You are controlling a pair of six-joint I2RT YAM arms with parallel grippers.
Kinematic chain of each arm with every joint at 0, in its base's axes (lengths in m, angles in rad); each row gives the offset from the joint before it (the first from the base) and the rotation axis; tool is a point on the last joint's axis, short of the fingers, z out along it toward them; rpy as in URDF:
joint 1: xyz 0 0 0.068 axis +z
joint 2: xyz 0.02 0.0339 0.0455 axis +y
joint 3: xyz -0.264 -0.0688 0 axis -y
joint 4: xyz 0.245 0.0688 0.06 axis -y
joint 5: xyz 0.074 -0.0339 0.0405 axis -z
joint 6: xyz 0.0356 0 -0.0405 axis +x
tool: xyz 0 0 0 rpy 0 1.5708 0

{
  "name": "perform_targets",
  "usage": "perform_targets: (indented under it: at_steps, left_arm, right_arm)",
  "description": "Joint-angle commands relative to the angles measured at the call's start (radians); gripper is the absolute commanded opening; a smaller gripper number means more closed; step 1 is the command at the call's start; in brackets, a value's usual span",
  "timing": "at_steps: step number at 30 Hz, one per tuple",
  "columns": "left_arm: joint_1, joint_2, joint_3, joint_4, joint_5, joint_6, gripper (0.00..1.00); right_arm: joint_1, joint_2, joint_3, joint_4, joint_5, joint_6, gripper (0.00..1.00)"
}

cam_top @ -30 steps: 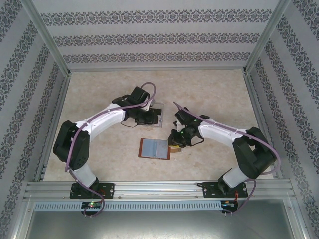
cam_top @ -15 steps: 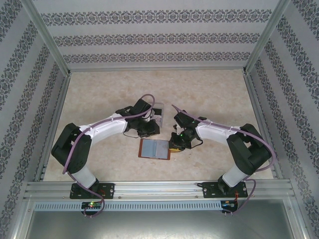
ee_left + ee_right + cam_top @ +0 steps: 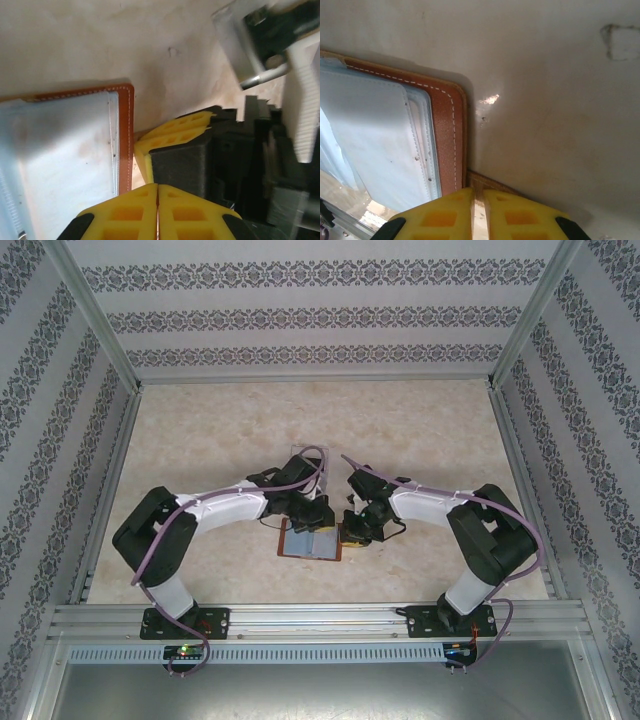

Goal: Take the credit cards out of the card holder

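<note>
Tho open flat: 1 card holder (image 3: 305, 544)

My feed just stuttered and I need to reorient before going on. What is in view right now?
card holder: one, reddish-brown with grey-blue pockets, lying open on the table to the left of the right gripper
strap tab: one, brown, at the holder's edge, pinched by the right gripper
clear box: one, transparent, beyond the left arm, partly hidden
table: one, beige marbled
walls: grey-white patterned, on three sides
left gripper: yellow fingertips, shut on nothing, beside the holder's edge
right gripper: yellow fingertips, shut on the strap tab
</note>
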Motion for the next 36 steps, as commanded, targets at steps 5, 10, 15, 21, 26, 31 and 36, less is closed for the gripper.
perform_targets:
  at_steps: [5, 10, 15, 21, 26, 31, 36]
  left_arm:
    - [-0.028, 0.086, 0.011, 0.011, 0.063, -0.014, 0.07]
    - [-0.029, 0.099, 0.015, -0.037, 0.037, 0.018, 0.08]
    - [-0.03, 0.121, 0.011, -0.043, 0.044, 0.032, 0.09]
    - [-0.032, 0.145, 0.036, -0.102, 0.028, 0.081, 0.1]
    - [-0.035, 0.151, 0.059, -0.177, -0.013, 0.117, 0.16]
    - [-0.04, 0.146, 0.091, -0.264, -0.067, 0.155, 0.23]
    - [-0.049, 0.155, 0.121, -0.335, -0.116, 0.183, 0.25]
  right_arm:
    - [0.013, 0.02, -0.039, -0.01, 0.054, -0.015, 0.16]
    - [0.013, 0.029, -0.041, 0.002, 0.051, -0.01, 0.16]
    - [0.015, 0.038, -0.039, 0.005, 0.049, -0.007, 0.16]
    - [0.017, 0.035, -0.047, 0.003, 0.055, -0.002, 0.16]
    - [0.019, 0.03, -0.048, 0.003, 0.057, 0.003, 0.16]
    - [0.023, 0.027, -0.047, 0.005, 0.058, 0.006, 0.17]
    - [0.027, 0.026, -0.047, 0.006, 0.058, 0.006, 0.17]
